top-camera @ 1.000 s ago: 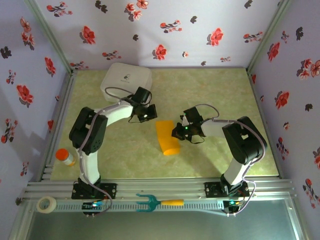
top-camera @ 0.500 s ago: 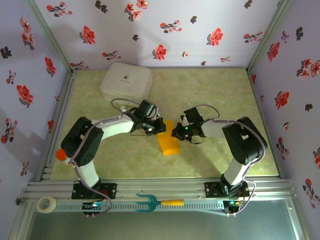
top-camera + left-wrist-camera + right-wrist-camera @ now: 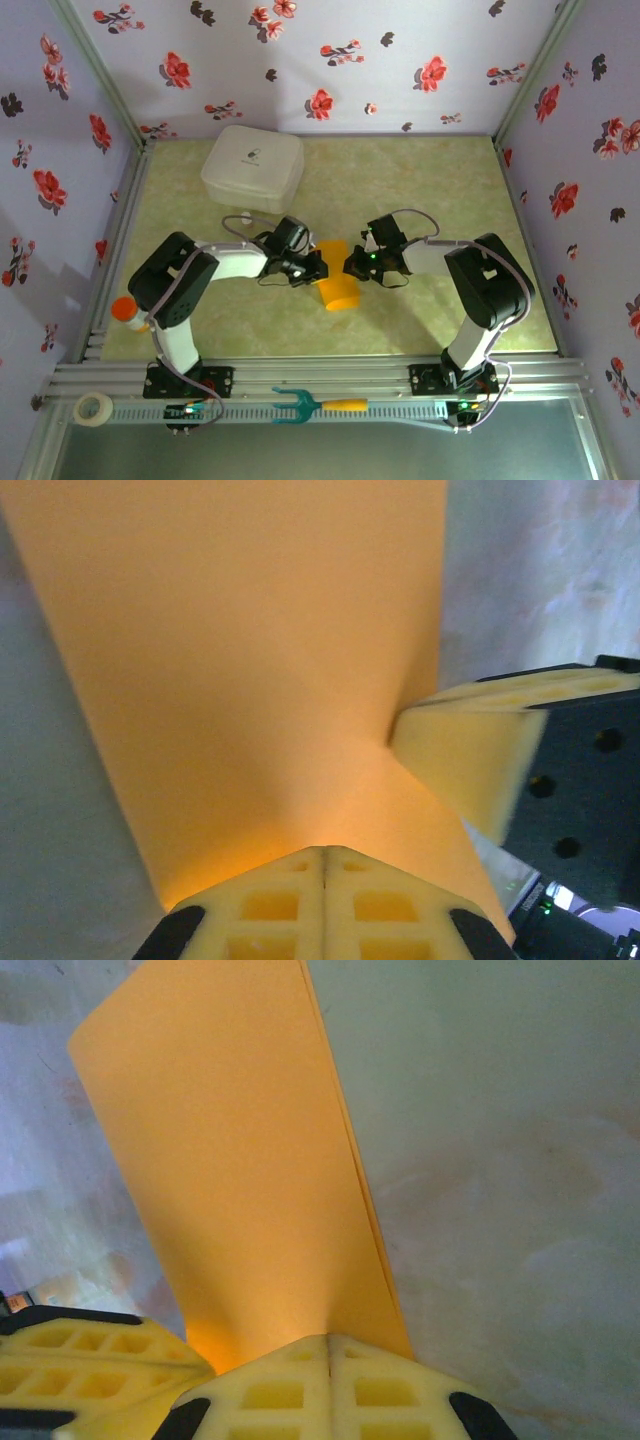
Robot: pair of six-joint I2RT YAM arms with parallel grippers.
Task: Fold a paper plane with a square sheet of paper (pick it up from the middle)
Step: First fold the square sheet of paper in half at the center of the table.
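Left claw [image 3: 308,268] has come onto the paper plane [image 3: 338,287] — right claw [image 3: 353,266] unmoved.

Robotics lab test cell. A left arm [image 3: 180,285] and a right arm [image 3: 487,285] are bolted to an aluminium rail [image 3: 330,378] at the near edge of a table [image 3: 420,180], inside a frame [image 3: 100,72] of aluminium profile. Flower-printed walls [image 3: 350,70] box the table in on three sides. Loose props lie about: a white box [image 3: 252,165], a tape roll [image 3: 94,408] and a fork tool [image 3: 300,405].
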